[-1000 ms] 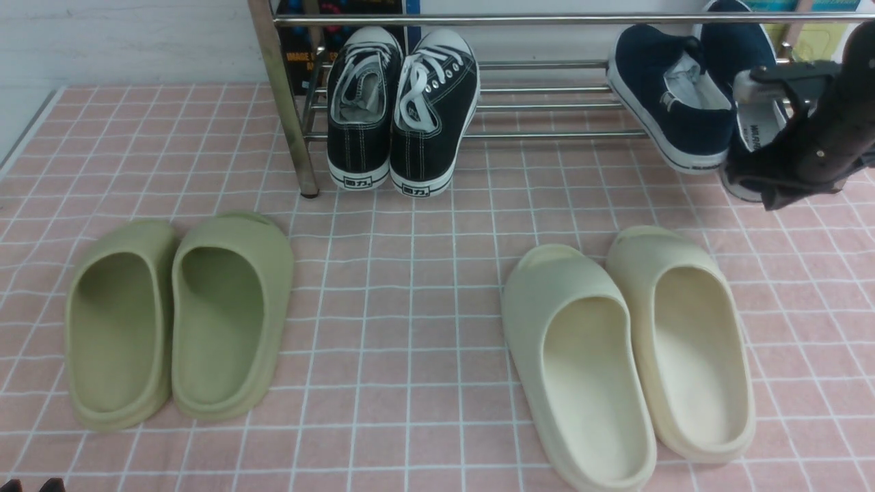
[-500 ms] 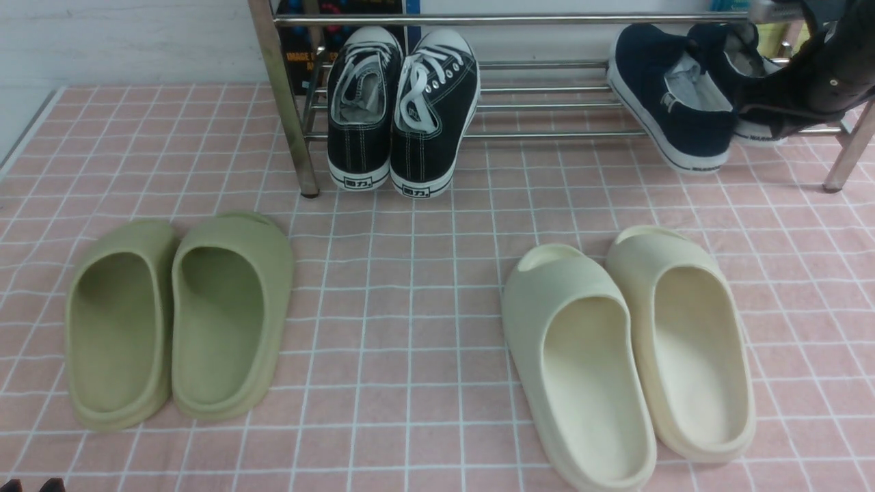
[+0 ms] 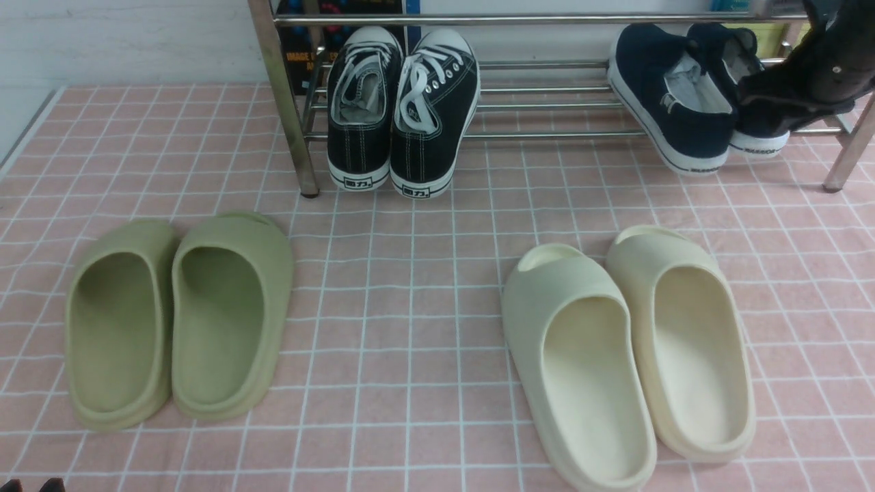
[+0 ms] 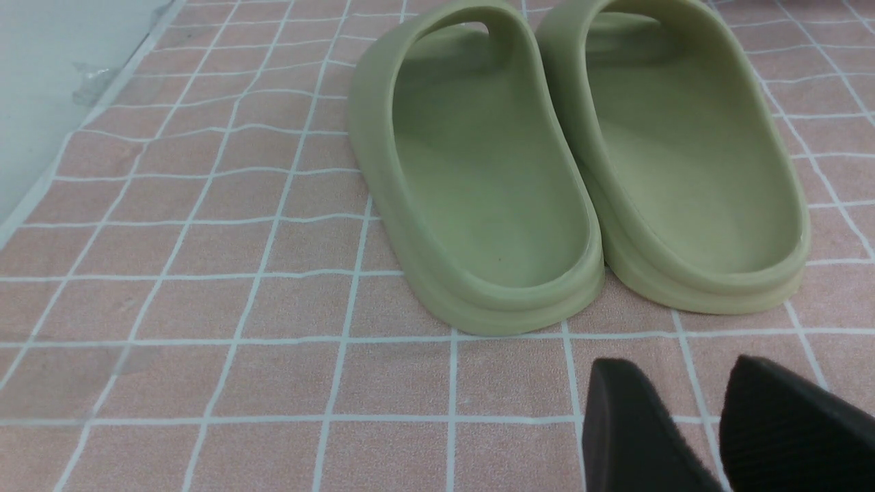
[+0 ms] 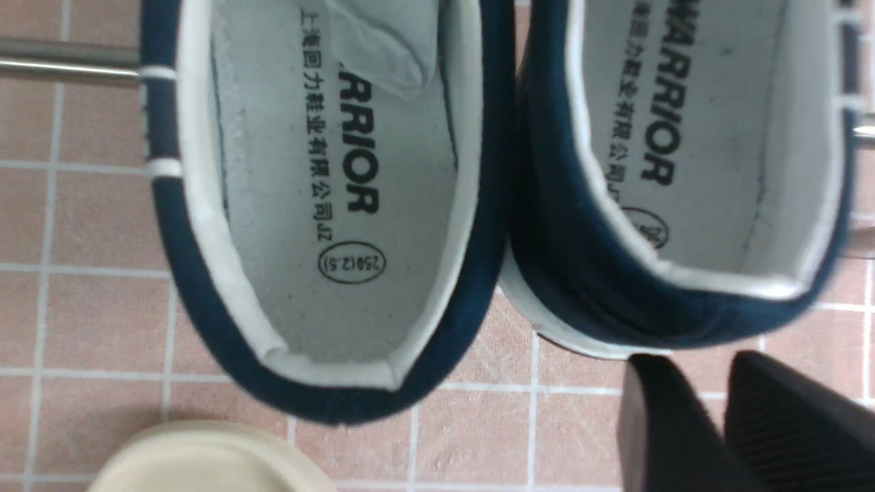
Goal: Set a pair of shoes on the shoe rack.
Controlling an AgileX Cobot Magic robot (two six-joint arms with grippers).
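Both dark navy slip-on shoes lie side by side at the right end of the silver shoe rack [image 3: 547, 19]. Their toes point to the back and their heels hang over its front bar. One shoe [image 3: 673, 102] is on the left and the other shoe [image 3: 718, 41] on the right. My right gripper [image 3: 752, 102] hovers at the right shoe's heel. In the right wrist view that heel [image 5: 711, 137] lies just beyond my right gripper [image 5: 683, 359], whose jaws are slightly apart with nothing between them. My left gripper [image 4: 673, 365] stays low over the cloth, holding nothing.
Black lace-up sneakers [image 3: 400, 109] lean on the rack's left end. Green slides [image 3: 181, 318] lie front left and cream slides [image 3: 629, 355] front right on the pink checked cloth [image 3: 410, 273]. A rack leg [image 3: 844, 154] stands right of the navy pair.
My right gripper set the second navy shoe down on the rack's bars beside the first. The shoe has settled and the jaws have come off its heel.
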